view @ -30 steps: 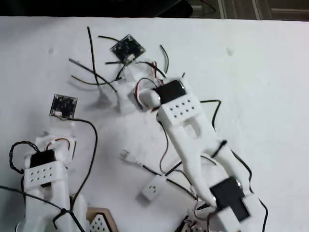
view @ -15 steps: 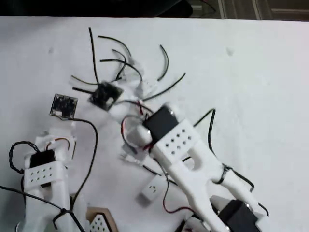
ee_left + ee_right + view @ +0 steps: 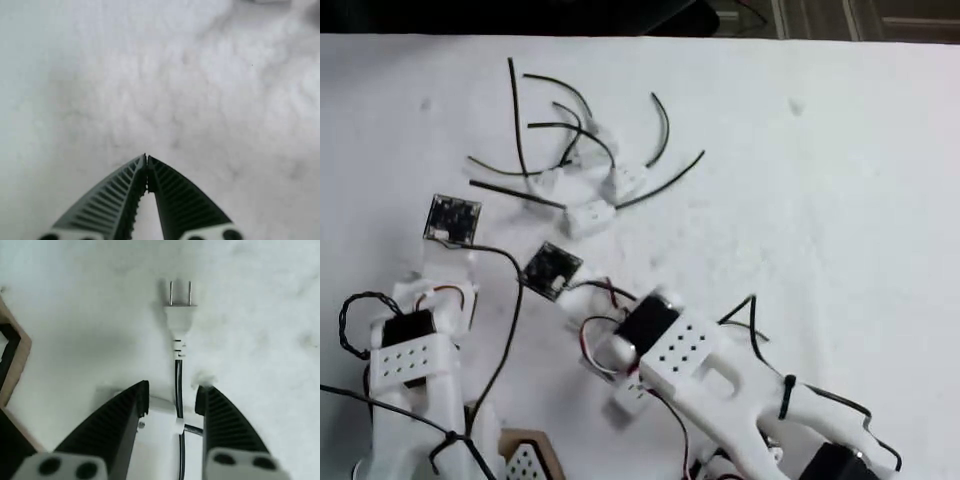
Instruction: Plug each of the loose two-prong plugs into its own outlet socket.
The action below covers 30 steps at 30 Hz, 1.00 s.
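right gripper (image 3: 172,389) open, jaws straddling the cord (image 3: 177,372) and the edge of the socket (image 3: 159,407). the plug (image 3: 180,315) lies straight ahead on the table (image 3: 260,300) — long axis in line with the jaws, prongs pointing away. right arm is nearer; left gripper (image 3: 146,165) closed over bare table. no legible print on plug or socket.

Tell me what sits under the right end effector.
The right end effector, open, hangs over a white socket block, with a black cable at its edge leading to a two-prong plug. The fingers hide most of the block, so its slots cannot be seen.
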Motion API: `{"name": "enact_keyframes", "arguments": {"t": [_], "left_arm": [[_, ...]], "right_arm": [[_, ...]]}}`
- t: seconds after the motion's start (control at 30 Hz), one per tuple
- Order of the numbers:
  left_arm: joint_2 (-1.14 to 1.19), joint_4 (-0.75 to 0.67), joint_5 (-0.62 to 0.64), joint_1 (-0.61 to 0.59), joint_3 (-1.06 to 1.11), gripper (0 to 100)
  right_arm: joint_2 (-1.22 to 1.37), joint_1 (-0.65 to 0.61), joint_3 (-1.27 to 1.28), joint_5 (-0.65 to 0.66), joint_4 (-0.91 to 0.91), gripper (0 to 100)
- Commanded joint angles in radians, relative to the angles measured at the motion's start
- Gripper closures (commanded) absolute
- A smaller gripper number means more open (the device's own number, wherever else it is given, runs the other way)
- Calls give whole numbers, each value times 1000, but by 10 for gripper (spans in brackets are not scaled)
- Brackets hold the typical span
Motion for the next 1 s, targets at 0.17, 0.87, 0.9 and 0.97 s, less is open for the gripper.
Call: {"name": "enact_keyframes", "arguments": {"t": [0.17,0.87,0.9,0.97], "left_arm": [[-24,-18,-11,7,-6,976],[-24,-18,-11,7,-5,976],[-24,-18,-11,7,-5,976],[-24,-18,-11,7,-5,976]], "right_arm": [[194,-2,101,-3,-354,853],[219,308,97,-275,-526,981],[193,332,97,-299,-526,981],[140,380,97,-333,-526,981]]}}
